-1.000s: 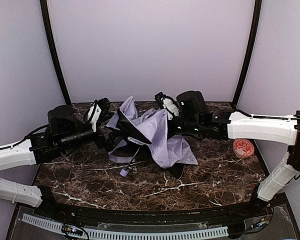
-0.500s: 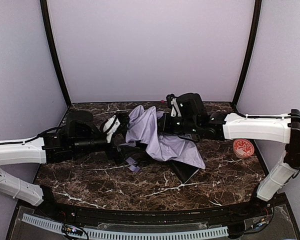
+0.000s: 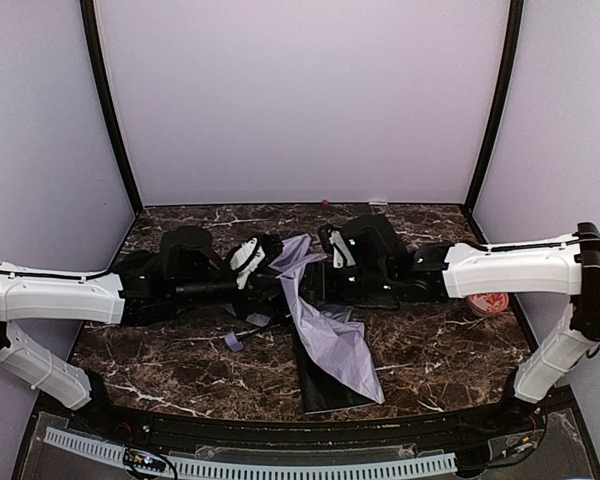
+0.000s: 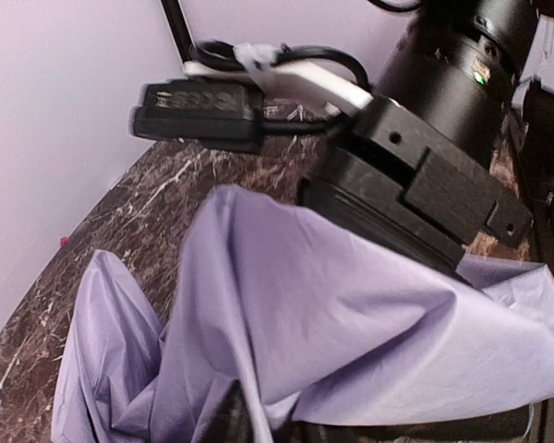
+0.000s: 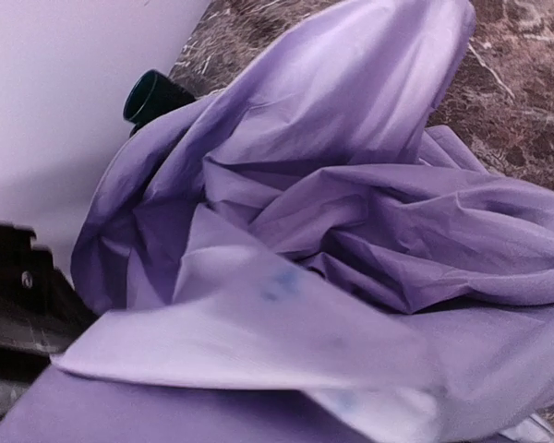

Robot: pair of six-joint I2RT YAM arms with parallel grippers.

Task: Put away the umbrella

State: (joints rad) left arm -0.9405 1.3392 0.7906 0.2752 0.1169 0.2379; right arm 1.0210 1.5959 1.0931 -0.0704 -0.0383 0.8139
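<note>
No legible text or markings

The dark brown, marble-patterned surface is veined in white. A folding umbrella of pale lavender fabric with black lining lies collapsed across its middle. The fabric trails toward the near edge over a flat black panel, and a small lavender strap rests just left of it. A small red-and-white patterned disc lies near the right edge, partly hidden.

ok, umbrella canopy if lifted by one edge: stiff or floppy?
Probably floppy: the umbrella sags in loose, creased folds onto the table. Likely light, being thin cloth. Creases bunched in the right wrist view suggest it could slip or snag.
</note>
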